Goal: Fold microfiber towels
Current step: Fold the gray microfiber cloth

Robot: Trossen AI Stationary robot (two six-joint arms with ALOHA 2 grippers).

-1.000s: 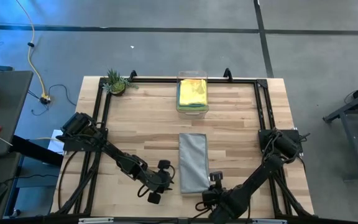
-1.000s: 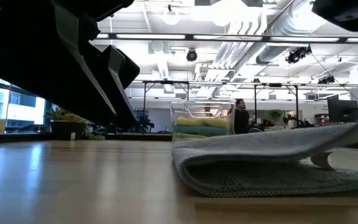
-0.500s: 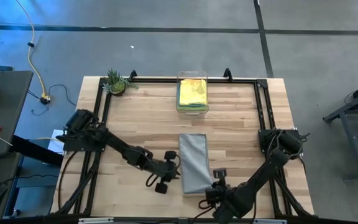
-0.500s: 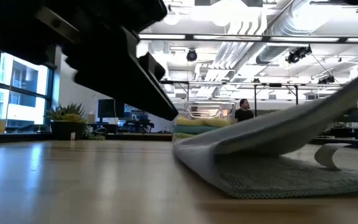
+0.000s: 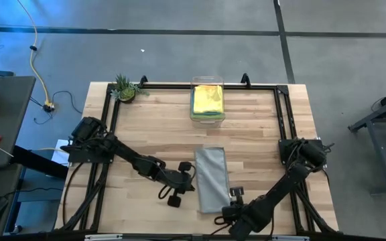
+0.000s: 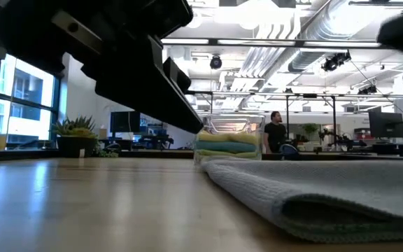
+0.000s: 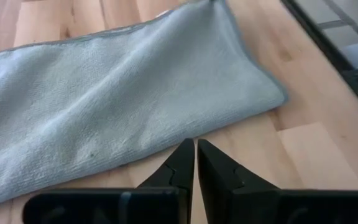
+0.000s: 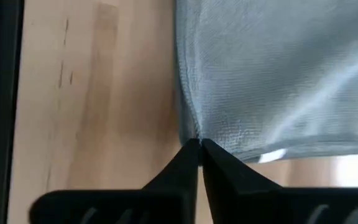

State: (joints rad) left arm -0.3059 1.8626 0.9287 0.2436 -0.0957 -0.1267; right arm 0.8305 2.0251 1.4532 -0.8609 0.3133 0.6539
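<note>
A grey microfiber towel [image 5: 212, 179], folded into a long strip, lies on the wooden table near its front edge; it also shows in the low view [image 6: 306, 192]. My left gripper [image 7: 195, 144] is shut, its tips at the strip's long left edge [image 5: 191, 177]. My right gripper [image 8: 199, 144] is shut on the strip's near right corner [image 5: 232, 198]. Other folded towels [image 5: 208, 99], a yellow one on top, lie stacked in a clear bin [image 5: 194, 112] at the far middle. My left gripper's shut fingertips [image 7: 186, 149] hover just beside the grey towel's long left edge [image 7: 166, 142], slanting down from the table's left. No cloth is between them. My right gripper pinches the towel's near right corner [image 8: 191, 134] at its fingertips, coming steeply from above. That corner is raised a little off the table; the remainder lies flat.
A small potted plant [image 5: 124, 88] stands at the far left corner. A black frame rail [image 5: 281, 114] runs around the table's edges. Bare wood [image 5: 153, 134] lies between the towel and the bin and on both sides of the towel.
My left gripper has swung toward the table's right up to the towel's left edge and has shut. My right gripper raised the towel's upper layer at the near right, then lowered it; the towel lies flatter now and has slid slightly toward the near right.
</note>
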